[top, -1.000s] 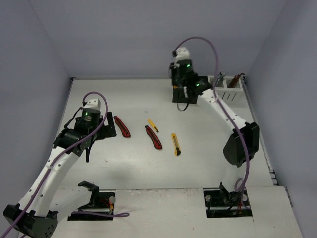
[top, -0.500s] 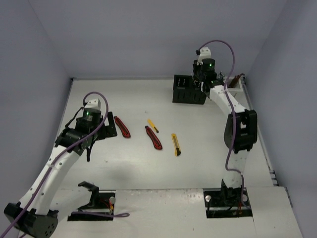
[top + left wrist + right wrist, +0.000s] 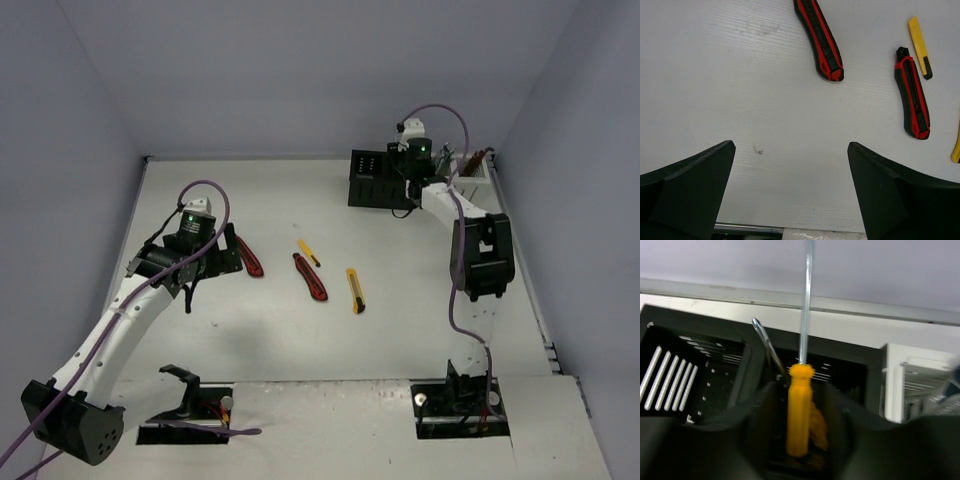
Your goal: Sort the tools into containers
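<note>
My right gripper [image 3: 408,190] hangs over the right compartment of the black container [image 3: 368,192], at the back of the table. In the right wrist view its jaws stand a little apart from an orange-handled screwdriver [image 3: 800,410], which points shaft-up between them. The view is blurred. A second screwdriver [image 3: 819,429] leans in the same compartment. Two red-black utility knives [image 3: 248,256] [image 3: 310,277] and two yellow ones [image 3: 309,253] [image 3: 355,291] lie mid-table. My left gripper [image 3: 228,252] is wide open and empty beside the left red-black knife [image 3: 820,40].
The white container [image 3: 470,178] stands to the right of the black one, against the right wall, with several tools sticking up out of it. The black container's left compartment [image 3: 700,375] shows slotted walls. Walls close the table on three sides.
My right arm swung right from the black container's left end to its right compartment and came lower, and its jaws have widened round the screwdriver. My left arm shifted slightly toward the red-black knife.
</note>
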